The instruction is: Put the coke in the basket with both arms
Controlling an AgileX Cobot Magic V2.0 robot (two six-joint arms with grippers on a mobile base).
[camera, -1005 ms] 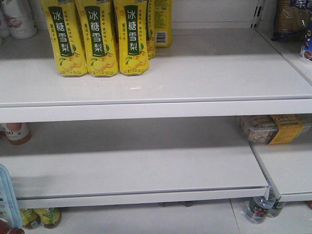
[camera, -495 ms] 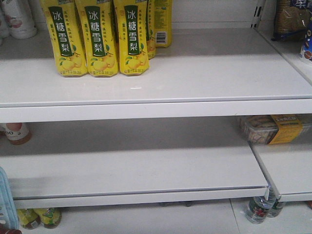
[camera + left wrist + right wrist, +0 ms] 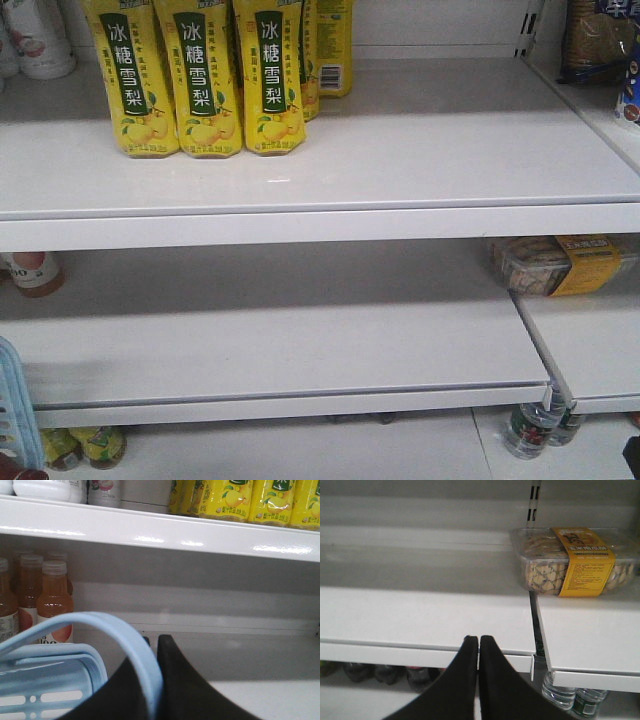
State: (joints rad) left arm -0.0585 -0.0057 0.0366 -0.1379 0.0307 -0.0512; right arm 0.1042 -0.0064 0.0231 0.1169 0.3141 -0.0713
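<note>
The pale blue basket (image 3: 45, 685) fills the lower left of the left wrist view. My left gripper (image 3: 152, 641) is shut on one of its thin loop handles (image 3: 115, 625), which runs between the black fingers. In the front view only the basket's slotted edge (image 3: 14, 400) shows at the lower left. A small dark red bit (image 3: 14, 472) sits below it, and I cannot tell if it is the coke. My right gripper (image 3: 478, 640) is shut and empty, in front of the white shelf's front edge (image 3: 420, 647).
Yellow pear-drink bottles (image 3: 195, 80) stand on the upper shelf. Orange juice bottles (image 3: 52, 600) stand behind the basket. A clear snack box with a yellow label (image 3: 575, 560) lies on the right shelf. Water bottles (image 3: 565, 692) stand below it.
In the front view the basket's edge dipped slightly left and down, then came back. A dark shape has come into the bottom right corner.
</note>
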